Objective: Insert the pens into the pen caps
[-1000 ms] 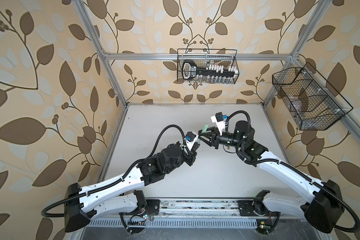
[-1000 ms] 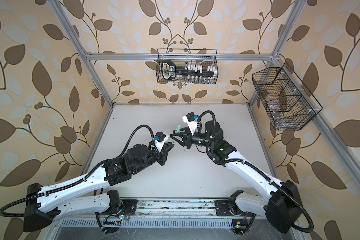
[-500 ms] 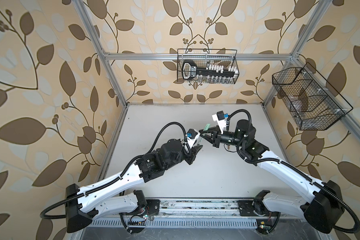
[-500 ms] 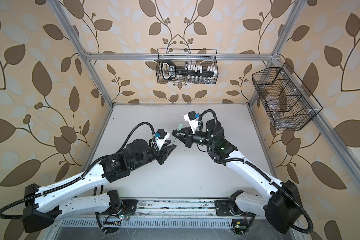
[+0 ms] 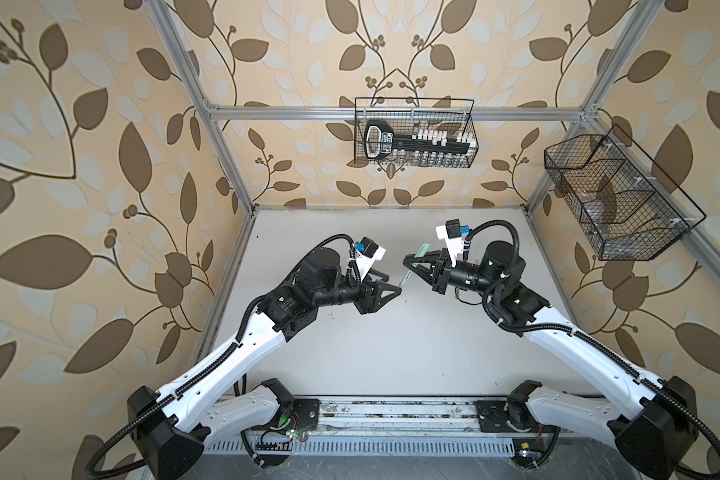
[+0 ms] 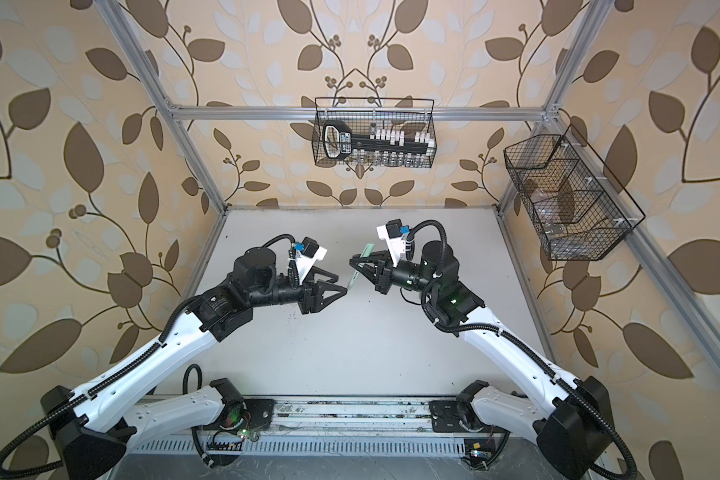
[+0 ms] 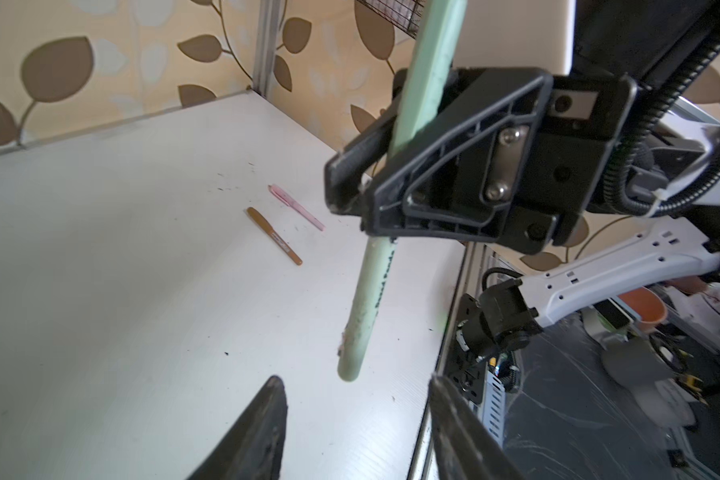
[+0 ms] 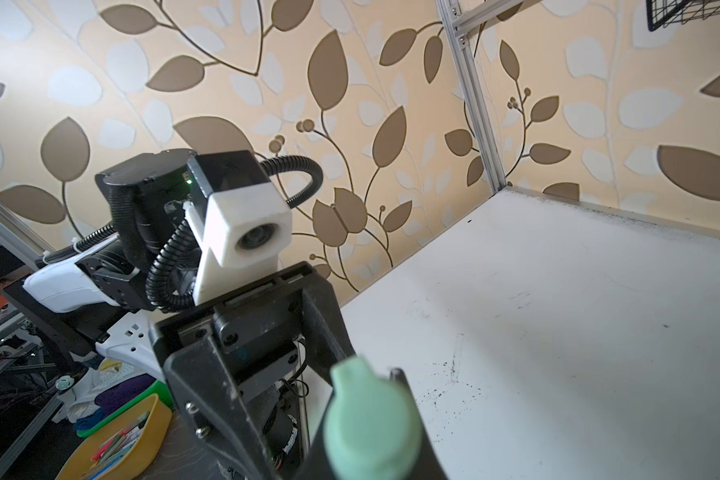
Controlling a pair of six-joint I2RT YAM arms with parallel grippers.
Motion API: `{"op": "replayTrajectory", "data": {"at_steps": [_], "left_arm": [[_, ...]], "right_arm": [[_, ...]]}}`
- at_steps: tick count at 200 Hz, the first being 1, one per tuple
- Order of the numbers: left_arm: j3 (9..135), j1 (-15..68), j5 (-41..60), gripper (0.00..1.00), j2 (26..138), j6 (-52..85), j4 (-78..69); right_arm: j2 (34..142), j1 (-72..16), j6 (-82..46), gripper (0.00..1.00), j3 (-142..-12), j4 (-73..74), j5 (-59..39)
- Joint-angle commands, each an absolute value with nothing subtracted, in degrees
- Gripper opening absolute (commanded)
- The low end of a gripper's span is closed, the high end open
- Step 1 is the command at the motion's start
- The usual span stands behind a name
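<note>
Left arm (image 5: 242, 345): white and black, it reaches from the near rail toward the middle of the table (image 5: 391, 357).
Left end effector (image 5: 394, 284): in both top views (image 6: 341, 284) it points right, raised above the table. Its jaws stand partly apart with nothing between them. In the left wrist view (image 7: 354, 399) the two dark fingertips frame open space.
Green pen (image 5: 405, 280): it hangs in the air over mid-table, between the two end effectors. In both top views (image 6: 352, 282) it slants from upper right to lower left. Its lower end hangs just ahead of the left fingertips and is clear of them in the left wrist view (image 7: 371, 299). Dark print runs along that lower part. The end seen in the right wrist view (image 8: 371, 419) is rounded. Where cap meets barrel I cannot tell.
Right end effector (image 5: 409, 265): it points left (image 6: 355, 264), with its jaws clamped on the green pen about midway along it (image 7: 350, 203).
Right arm (image 5: 578, 353): it reaches from the near rail toward mid-table.
Brown pen (image 7: 274, 235): it lies flat on the table, well beyond the green pen in the left wrist view, and looks capped.
Pink pen (image 7: 296, 207): it lies flat just beside the brown pen, roughly parallel and not touching, and also looks capped.
Back basket (image 5: 414, 133): a wire basket hung on the back wall, holding a black-and-white item.
Side basket (image 5: 624, 199): a wire basket hung on the right wall.
</note>
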State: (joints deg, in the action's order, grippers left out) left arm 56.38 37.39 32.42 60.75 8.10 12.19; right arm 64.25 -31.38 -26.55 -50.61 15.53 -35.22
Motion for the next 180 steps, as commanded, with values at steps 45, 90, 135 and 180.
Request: {"op": "replayTrajectory", "data": {"at_steps": [45, 90, 135, 180], "left_arm": [[57.7, 36.5, 40.4, 0.49, 63.6, 9.3, 8.3], [57.5, 36.5, 39.3, 0.41, 64.3, 9.1, 8.9], [57.3, 36.5, 37.8, 0.22, 64.8, 9.0, 9.2], [57.1, 36.5, 35.3, 0.09, 64.6, 8.7, 9.5]], "right_arm": [[64.8, -32.4, -29.1, 0.0, -48.0, 21.1, -35.9], [65.6, -32.4, -30.1, 0.0, -48.0, 23.2, -35.6], [66.9, -32.7, -31.1, 0.0, -48.2, 24.5, -36.2], [67.0, -32.9, -30.3, 0.0, -48.6, 23.5, -36.2]]}}
